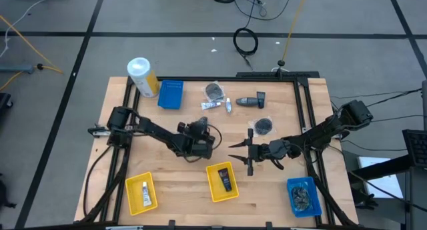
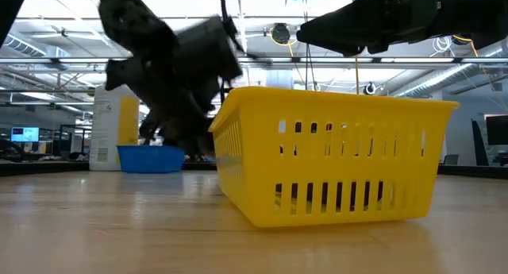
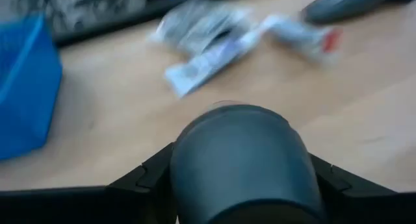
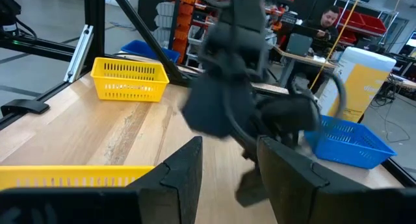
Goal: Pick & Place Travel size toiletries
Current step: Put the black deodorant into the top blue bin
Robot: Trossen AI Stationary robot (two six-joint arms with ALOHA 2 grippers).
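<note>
Left gripper (image 3: 240, 185) clamps bottle (image 3: 244, 159) — mid-table.

The left arm reaches in from the counter's left edge toward its middle, elbow low and forearm angled inward. Its hand (image 1: 199, 138) sits near the counter's centre, and in the left wrist view its two dark fingers (image 3: 140, 178) are pressed against the sides of a dark grey bottle (image 3: 244, 159) held between them. The right arm stretches in from the right edge, running nearly level across the counter toward the centre. Its hand (image 1: 239, 150) points at the left arm's hand and stands just apart from it, fingers (image 4: 185, 169) parted with nothing between them.
</note>
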